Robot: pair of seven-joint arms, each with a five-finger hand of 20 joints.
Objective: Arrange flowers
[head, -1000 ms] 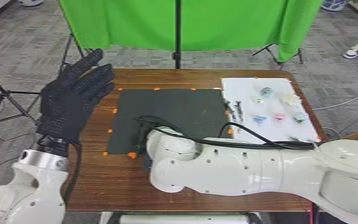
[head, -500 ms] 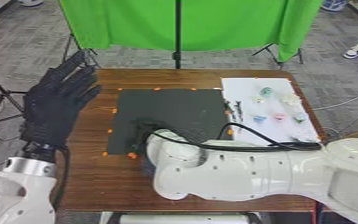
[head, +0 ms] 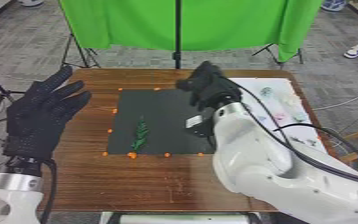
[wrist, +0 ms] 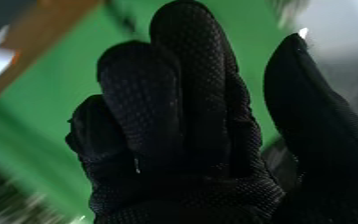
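As I look over the black mat (head: 177, 142), the green sprig (head: 141, 135) lies toward its eight o'clock, slim and feathery, narrow tip at twelve, leafier toward six. My right hand (head: 211, 86) hangs near the mat's one o'clock corner, fingers curled and together, thumb apart. My left hand (head: 40, 111), out at nine, has straight, slightly parted fingers. Small pale flowers (head: 266, 92) sit on the white sheet (head: 251, 84) at three.
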